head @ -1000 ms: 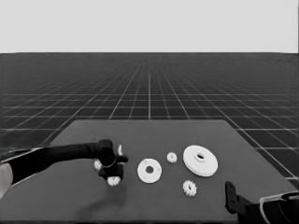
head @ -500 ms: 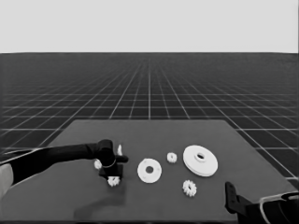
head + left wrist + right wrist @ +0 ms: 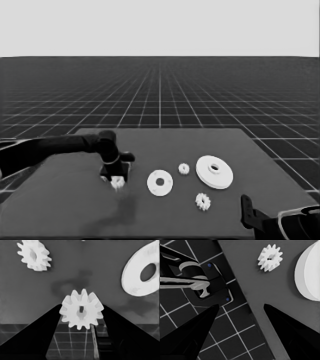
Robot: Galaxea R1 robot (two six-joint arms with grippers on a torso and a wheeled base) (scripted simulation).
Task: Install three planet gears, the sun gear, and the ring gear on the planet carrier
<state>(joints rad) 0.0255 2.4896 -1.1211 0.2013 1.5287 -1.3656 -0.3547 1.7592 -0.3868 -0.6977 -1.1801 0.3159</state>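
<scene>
My left gripper (image 3: 114, 175) reaches in from the left to the table's left middle. It is shut on a small planet gear (image 3: 82, 312), which shows its face between the fingers in the left wrist view. A second gear (image 3: 33, 256) lies flat a little beyond it. In the head view a gear (image 3: 118, 183) shows white at the fingertips. The planet carrier, the smaller round part (image 3: 160, 182), lies just right of the gripper. Farther right are a small gear (image 3: 184, 168), the ring gear, the larger round part (image 3: 214, 171), and another gear (image 3: 202, 201). My right gripper (image 3: 247, 210) waits open at the lower right corner.
The right wrist view looks past the table's near right corner. It shows the nearby gear (image 3: 270, 257), the larger round part's rim (image 3: 310, 277), and dark machinery with blue lights (image 3: 210, 282) over the floor grid. The smaller round part (image 3: 142, 272) also shows in the left wrist view.
The gear that showed left of the left fingers no longer shows there in the head view. The left gripper has shifted slightly. The right arm has not moved.
</scene>
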